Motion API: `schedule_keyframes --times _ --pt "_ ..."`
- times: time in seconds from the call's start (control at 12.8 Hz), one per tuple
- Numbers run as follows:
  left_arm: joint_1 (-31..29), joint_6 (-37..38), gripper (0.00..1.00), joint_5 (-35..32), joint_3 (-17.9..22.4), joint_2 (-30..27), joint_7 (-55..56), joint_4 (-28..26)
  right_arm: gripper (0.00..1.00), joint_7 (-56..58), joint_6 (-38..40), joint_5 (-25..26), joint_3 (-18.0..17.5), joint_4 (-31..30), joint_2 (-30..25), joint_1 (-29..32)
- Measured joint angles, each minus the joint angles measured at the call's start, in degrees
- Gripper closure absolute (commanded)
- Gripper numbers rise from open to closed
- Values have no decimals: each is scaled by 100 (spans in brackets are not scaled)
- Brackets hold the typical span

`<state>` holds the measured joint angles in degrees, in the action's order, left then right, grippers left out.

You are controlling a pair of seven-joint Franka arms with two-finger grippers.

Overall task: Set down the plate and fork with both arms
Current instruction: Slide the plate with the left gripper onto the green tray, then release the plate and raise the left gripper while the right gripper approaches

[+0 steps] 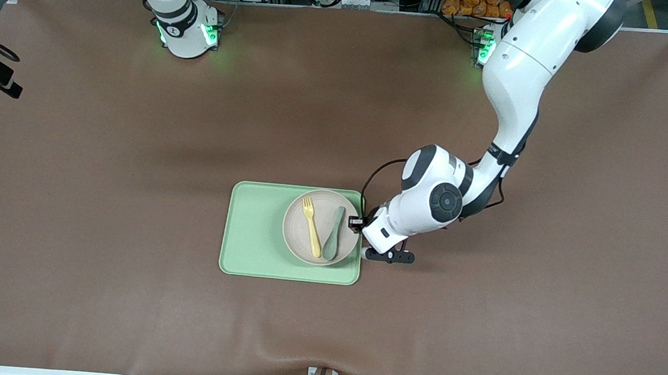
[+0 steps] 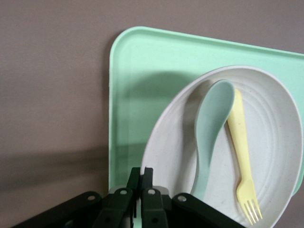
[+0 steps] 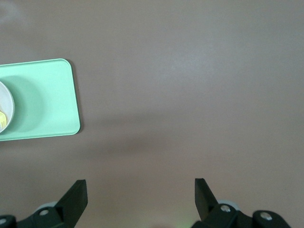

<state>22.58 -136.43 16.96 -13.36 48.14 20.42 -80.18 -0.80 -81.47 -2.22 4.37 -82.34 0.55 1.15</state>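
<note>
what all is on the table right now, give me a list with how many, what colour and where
Pale green rectangular plastic tray: one, green, mid-table, toward the front camera.
Round speckled off-white plate: one, beige, held above the tray at the left arm's end.
Small pale yellow plastic fork: one, yellow, lying in the plate.
Grey-green spoon: one, grey-green, in the plate beside the fork.
Brown table cover: one, brown, under everything.
Left gripper: one, black, shut on the plate's rim.
Right gripper: one, black, open over bare table cover, waiting.
</note>
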Motion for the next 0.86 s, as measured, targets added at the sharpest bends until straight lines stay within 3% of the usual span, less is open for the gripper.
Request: schedule_keyframes --times 0.55,0.63,0.7,0.78,0.86 --pt "427 -561 100 0 356 430 -44 114 0 0 -26 0 3 -90 376 23" --pt "428 -597 96 0 360 450 -62 121 0 0 -44 0 3 -96 489 26" --pt "433 -630 56 0 360 458 -72 130 0 0 -68 0 3 -97 596 29" --pt "438 -640 40 0 360 460 -73 135 0 0 -106 0 1 -97 676 30" --pt "438 -650 0 0 361 461 -73 140 0 0 -128 -1 -8 -97 726 29"
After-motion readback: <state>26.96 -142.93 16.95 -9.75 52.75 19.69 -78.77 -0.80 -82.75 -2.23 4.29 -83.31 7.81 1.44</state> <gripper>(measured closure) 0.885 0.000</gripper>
